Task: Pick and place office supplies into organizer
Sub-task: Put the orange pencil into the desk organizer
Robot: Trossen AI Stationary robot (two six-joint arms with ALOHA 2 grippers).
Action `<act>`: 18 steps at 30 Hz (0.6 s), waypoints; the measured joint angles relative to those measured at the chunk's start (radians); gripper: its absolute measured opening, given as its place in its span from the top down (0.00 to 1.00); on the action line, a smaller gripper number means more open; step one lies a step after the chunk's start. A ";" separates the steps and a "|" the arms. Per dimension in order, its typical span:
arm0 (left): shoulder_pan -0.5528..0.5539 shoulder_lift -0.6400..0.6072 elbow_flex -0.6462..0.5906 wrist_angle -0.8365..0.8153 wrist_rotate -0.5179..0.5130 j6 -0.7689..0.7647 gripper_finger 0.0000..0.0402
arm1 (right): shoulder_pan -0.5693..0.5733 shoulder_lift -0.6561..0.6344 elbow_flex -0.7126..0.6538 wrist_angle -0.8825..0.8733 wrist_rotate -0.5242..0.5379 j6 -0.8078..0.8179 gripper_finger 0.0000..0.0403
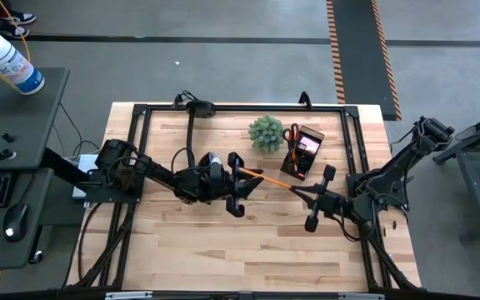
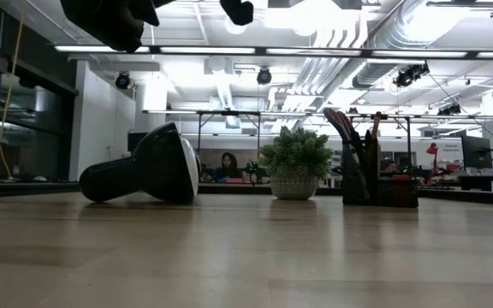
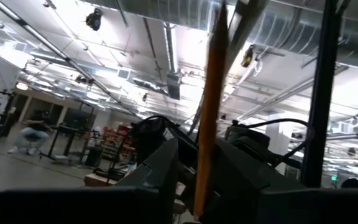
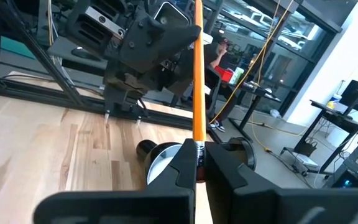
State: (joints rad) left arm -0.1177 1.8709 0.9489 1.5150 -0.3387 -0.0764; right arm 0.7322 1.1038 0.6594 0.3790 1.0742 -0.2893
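Note:
An orange pencil (image 1: 267, 178) hangs roughly level above the table's middle, between my two grippers. My right gripper (image 1: 297, 190) is shut on its right end. My left gripper (image 1: 242, 175) is open, and the pencil's left end (image 3: 207, 124) stands between its fingers. The black organizer (image 1: 302, 152) stands at the far right of the table, holding red-handled scissors (image 1: 292, 133) and a pink sticky-note pad (image 1: 309, 146). In the low view the organizer (image 2: 380, 184) stands upright on the table top with the supplies sticking out of it. My right gripper pinches the pencil near its right end (image 4: 193, 149) between its two fingers, coming level from the table's right, with the fingers along the pencil. The pencil sticks out past the fingertips toward my left gripper, clear of the table. My left gripper: I cannot tell whether its fingers touch the pencil.
A small green plant (image 1: 266, 133) in a pot stands left of the organizer. A black desk lamp (image 2: 144, 167) lies on its side under my left arm, its white face (image 4: 166, 160) below the pencil. A black frame (image 1: 140, 117) borders the table; the near half is bare wood.

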 joint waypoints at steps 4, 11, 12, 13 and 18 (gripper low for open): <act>0.000 0.000 0.000 0.000 -0.019 -0.002 0.87 | 0.000 0.000 0.000 0.000 0.003 0.000 0.99; -0.001 -0.001 0.000 0.000 -0.020 -0.002 0.95 | 0.000 0.000 0.000 -0.005 -0.001 0.017 0.99; -0.001 -0.001 0.000 0.000 -0.024 -0.002 0.94 | 0.000 0.000 0.000 -0.011 -0.003 0.026 0.99; -0.001 -0.001 0.000 -0.002 -0.025 -0.002 0.95 | 0.000 0.000 0.000 -0.019 -0.003 0.038 0.99; 0.000 0.000 0.000 -0.003 -0.032 0.001 0.98 | 0.000 0.000 0.000 -0.060 0.027 0.097 0.89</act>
State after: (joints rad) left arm -0.1181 1.8706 0.9493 1.5121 -0.3705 -0.0758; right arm 0.7322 1.1038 0.6594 0.3192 1.1015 -0.1925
